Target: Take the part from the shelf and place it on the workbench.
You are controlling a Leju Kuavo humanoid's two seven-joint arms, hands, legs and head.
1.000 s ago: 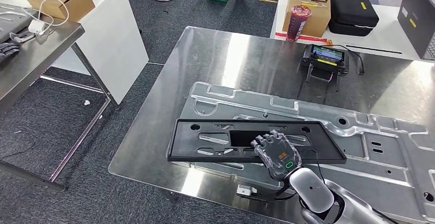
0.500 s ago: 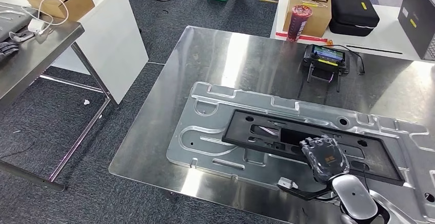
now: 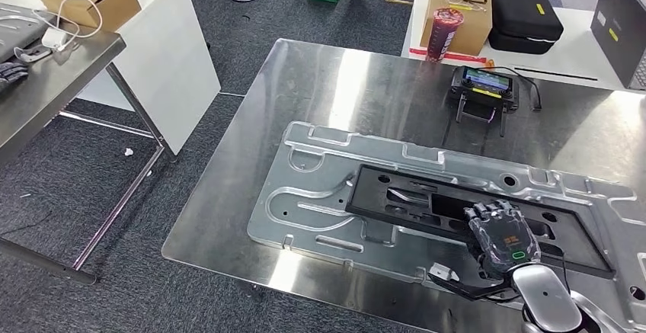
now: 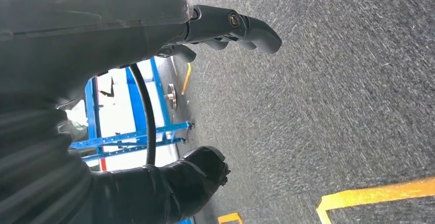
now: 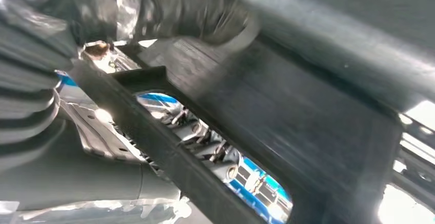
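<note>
The part is a long flat black plastic panel (image 3: 426, 196) with cut-outs, lying across the ribbed silver metal plate (image 3: 320, 196) on the steel workbench (image 3: 335, 89). My right hand (image 3: 503, 235) grips the panel near its right-hand half, fingers curled over its near edge. The right wrist view shows the black panel (image 5: 287, 116) close up, with the hand's grey ribbed cover (image 5: 25, 96) beside it. My left hand (image 4: 225, 29) hangs over grey carpet, its fingers apart and holding nothing.
A controller with a lit screen (image 3: 484, 85) stands at the bench's far side. Behind it a white table holds a red cup (image 3: 442, 32), a cardboard box (image 3: 457, 13) and a black case (image 3: 526, 20). Another steel table (image 3: 53, 81) stands at the left.
My right hand has carried the black panel to the right across the metal plate, from the plate's left end to its middle and right. The panel now lies slightly slanted.
</note>
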